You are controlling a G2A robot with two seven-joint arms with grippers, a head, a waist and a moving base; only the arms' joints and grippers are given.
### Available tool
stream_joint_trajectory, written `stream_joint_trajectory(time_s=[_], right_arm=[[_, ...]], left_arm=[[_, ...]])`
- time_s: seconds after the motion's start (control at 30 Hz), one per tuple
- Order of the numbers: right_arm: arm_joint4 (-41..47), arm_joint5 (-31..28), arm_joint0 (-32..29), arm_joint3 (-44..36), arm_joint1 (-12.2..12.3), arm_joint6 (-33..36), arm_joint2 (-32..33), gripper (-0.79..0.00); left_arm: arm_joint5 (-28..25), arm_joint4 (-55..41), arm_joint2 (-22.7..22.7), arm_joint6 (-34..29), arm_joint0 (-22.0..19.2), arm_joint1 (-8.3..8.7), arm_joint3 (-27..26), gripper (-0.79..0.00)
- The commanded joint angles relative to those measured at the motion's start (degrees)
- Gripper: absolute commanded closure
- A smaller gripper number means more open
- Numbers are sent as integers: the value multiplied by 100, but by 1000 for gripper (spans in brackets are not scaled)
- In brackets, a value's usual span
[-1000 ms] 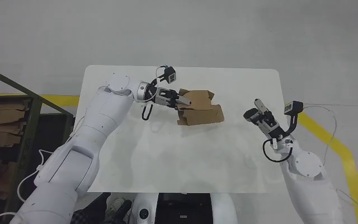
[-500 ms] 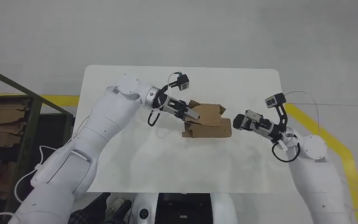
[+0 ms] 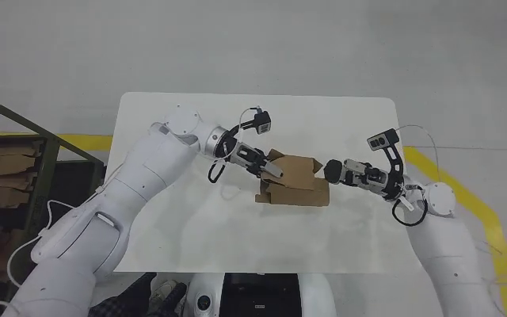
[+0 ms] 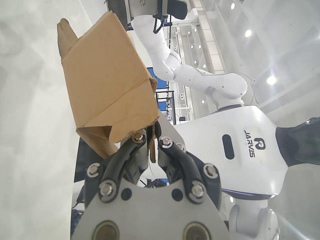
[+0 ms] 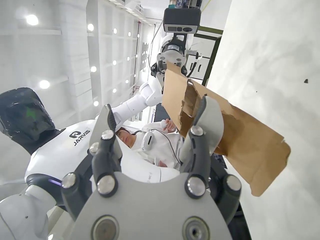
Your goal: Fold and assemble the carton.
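**Change.** Over the last second the left pincer carries the carton through the air above the table, toward the robot's body and slightly toward the other arm. The right pincer swings in from well apart to the carton's far end. Both ends are now attended, so opening out the body appears ready to begin.

**Pincer state.** The left pincer is clamped tight on a thin flap edge at the carton's near corner. The body extends straight ahead of its fingertips. The right pincer stands wide apart and grips nothing. One finger sits at the torn end flap; contact cannot be confirmed.

**Material.** The carton is plain brown corrugated board, matt and creased. It is a partly collapsed, slanted sleeve with ragged flap edges.
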Motion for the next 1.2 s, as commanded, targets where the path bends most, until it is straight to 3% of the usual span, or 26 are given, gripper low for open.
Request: stream_joint_trajectory(time_s=[0.0, 0.1, 1.17], right_arm=[[26, -11, 33, 19, -8, 24, -53, -523], [28, -18, 60, 15, -21, 57, -145, -474], [-304, 162, 287, -52, -50, 108, -704, -363]], left_arm=[[0, -50, 36, 0, -15, 22, -4, 0], [0, -93, 81, 0, -32, 45, -35, 0], [0, -130, 291, 0, -131, 106, -82, 0]])
